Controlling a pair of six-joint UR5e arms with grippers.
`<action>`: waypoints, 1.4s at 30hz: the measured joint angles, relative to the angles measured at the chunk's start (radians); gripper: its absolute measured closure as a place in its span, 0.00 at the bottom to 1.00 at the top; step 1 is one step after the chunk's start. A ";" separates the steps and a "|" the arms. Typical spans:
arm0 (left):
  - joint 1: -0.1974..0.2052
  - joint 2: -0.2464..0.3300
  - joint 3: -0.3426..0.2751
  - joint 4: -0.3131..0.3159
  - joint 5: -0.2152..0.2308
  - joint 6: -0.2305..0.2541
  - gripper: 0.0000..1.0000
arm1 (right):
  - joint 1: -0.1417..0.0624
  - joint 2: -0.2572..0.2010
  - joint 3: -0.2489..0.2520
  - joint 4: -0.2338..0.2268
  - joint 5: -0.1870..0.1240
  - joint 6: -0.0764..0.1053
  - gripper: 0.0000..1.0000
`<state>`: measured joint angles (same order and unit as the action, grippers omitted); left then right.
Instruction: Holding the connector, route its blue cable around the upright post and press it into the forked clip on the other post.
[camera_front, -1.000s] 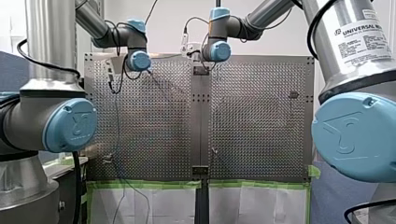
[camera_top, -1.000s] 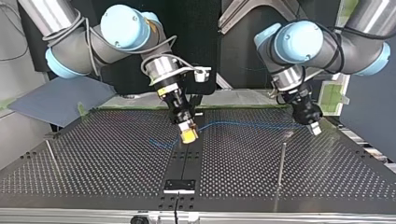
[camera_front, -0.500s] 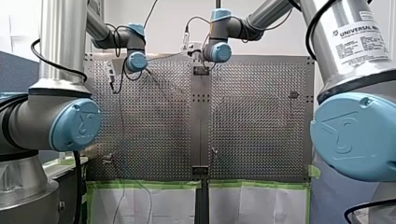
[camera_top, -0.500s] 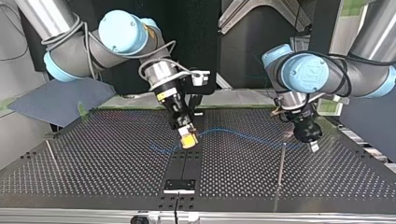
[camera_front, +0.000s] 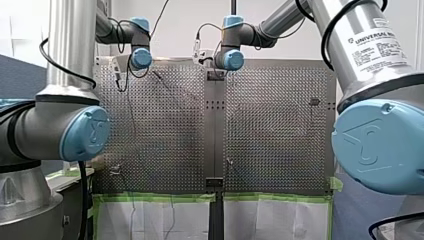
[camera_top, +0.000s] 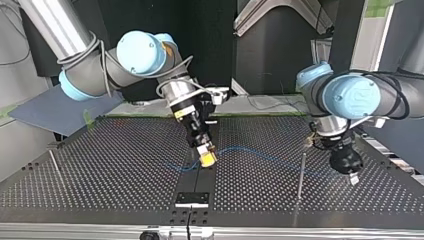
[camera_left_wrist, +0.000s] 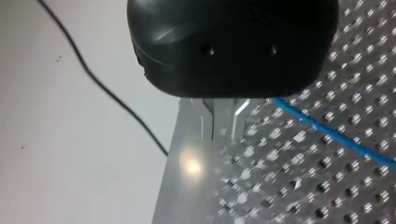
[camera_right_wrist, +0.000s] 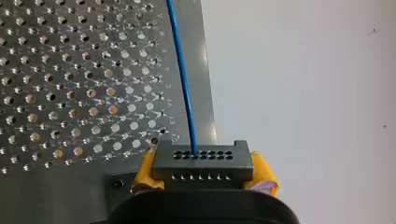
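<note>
At the top view's middle my right gripper (camera_top: 206, 157) tilts down over the perforated table (camera_top: 100, 165), its 2 yellow pads (camera_right_wrist: 144, 173) clamped on the dark connector (camera_right_wrist: 201, 161) — long axis across the pads, holed face pointing ahead; the blue cable (camera_top: 260, 156) leaves that face and runs rightward to the upright post (camera_top: 301, 172); beyond it hangs my left gripper (camera_top: 353, 178) — closed or apart, I cannot tell.

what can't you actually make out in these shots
- Forked clip: too small in the top view to tell whether the post carries it.
- Blue cable: in the left wrist view, my left gripper's black body covers where it leads.
- Connector: in the top view, hidden within my right gripper; only the right wrist view shows it.
</note>
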<state>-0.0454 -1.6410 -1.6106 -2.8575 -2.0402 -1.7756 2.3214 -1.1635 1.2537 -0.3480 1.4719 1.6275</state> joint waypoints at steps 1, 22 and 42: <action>0.008 0.000 0.004 -0.004 0.008 0.000 0.79 | -0.001 0.001 -0.001 0.001 0.000 0.000 1.00; 0.033 -0.078 -0.039 0.008 0.154 -0.008 0.79 | -0.020 0.043 -0.002 0.013 0.034 -0.007 1.00; 0.019 -0.132 -0.037 0.022 0.194 -0.008 0.79 | -0.043 0.102 -0.002 -0.016 0.038 -0.003 1.00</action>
<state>-0.0261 -1.7731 -1.6481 -2.8356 -1.8458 -1.7839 2.2783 -1.0619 1.2515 -0.3639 1.5097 1.6241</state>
